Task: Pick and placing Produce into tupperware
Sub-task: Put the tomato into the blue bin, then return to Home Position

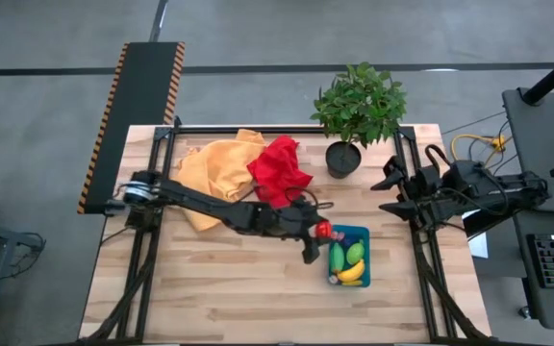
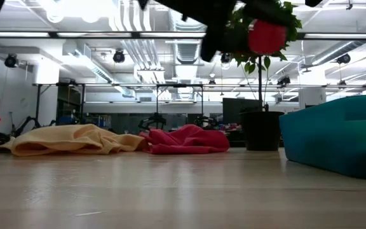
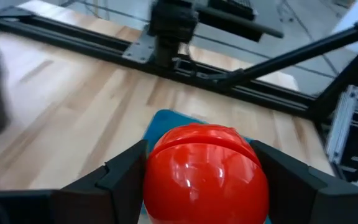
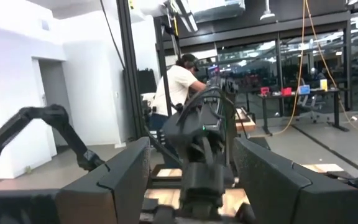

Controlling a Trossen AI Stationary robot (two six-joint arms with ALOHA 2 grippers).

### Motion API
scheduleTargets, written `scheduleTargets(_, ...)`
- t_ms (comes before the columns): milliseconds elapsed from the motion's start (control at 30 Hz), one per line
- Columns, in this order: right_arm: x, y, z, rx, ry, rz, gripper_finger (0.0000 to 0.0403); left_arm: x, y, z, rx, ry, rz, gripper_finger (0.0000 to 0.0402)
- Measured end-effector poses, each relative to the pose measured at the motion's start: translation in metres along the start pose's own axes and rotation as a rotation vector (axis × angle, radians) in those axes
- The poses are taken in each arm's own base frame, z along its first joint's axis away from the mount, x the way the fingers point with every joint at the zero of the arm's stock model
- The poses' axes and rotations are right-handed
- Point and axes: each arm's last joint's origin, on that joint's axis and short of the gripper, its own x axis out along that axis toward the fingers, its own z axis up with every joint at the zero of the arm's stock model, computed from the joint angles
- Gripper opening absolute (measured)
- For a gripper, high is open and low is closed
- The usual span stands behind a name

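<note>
Red tomato (image 3: 205,173) fills the left wrist view, pinched in the left gripper (image 1: 321,232) above the tupperware (image 1: 359,234) at its far-left corner; release point lies slightly right and nearer. Right gripper (image 1: 389,190) waits spread at the right edge.

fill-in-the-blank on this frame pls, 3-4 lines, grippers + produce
The left gripper is shut on a red ____.
It holds it over the teal tupperware's ____ end, the end toward the potted plant.
Besides green pieces, the tupperware already holds a yellow ____.
The ____ gripper waits at the table's edge, holding nothing.

Missing words: tomato; far; banana; right
</note>
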Motion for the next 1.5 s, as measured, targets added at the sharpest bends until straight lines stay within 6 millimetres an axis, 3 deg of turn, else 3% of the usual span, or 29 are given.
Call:
scheduleTargets(233, -0.001, 0.0, -0.001, -0.002, 0.002, 0.0, 0.0224, 0.045, -0.003, 0.003, 0.028, 0.008, -0.075, 0.0235)
scheduleTargets(533, -0.001, 0.0, -0.002, 0.0, 0.019, -0.003, 0.0224, 0.089, 0.002, -0.014, 0.049, 0.093, -0.065, 0.0235)
scheduleTargets(900, -0.002, 0.0, -0.001, -0.001, 0.015, -0.002, 0.0224, 0.102, 0.008, -0.036, 0.053, 0.146, -0.045, 0.0235)
scheduleTargets(1067, -0.002, 0.0, -0.001, -0.001, 0.014, -0.002, 0.0224, 0.103, 0.008, -0.037, 0.055, 0.143, -0.045, 0.0239)
scheduleTargets(1500, -0.002, 0.0, -0.002, -0.001, 0.015, -0.002, 0.0224, 0.103, 0.007, -0.035, 0.109, 0.123, -0.067, 0.0314)
